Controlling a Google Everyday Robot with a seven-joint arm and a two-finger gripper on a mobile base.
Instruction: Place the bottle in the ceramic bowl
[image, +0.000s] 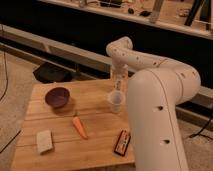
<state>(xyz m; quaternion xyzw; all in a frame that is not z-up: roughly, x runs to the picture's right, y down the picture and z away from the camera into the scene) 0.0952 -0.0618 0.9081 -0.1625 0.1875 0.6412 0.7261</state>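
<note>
A wooden table (95, 107) was recorded. Lying on it were noted: ceramic bowl (57, 97), far left; translucent cup (116, 101), far right; carrot (79, 127), centre; pale block (44, 140), near left; dark bar (122, 142), near right. The hand (118, 76) was located over the far edge, at the bottle (119, 85).

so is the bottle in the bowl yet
Out: the bottle stands upright at the end effector by the cup, apart from the empty ceramic bowl.
</note>
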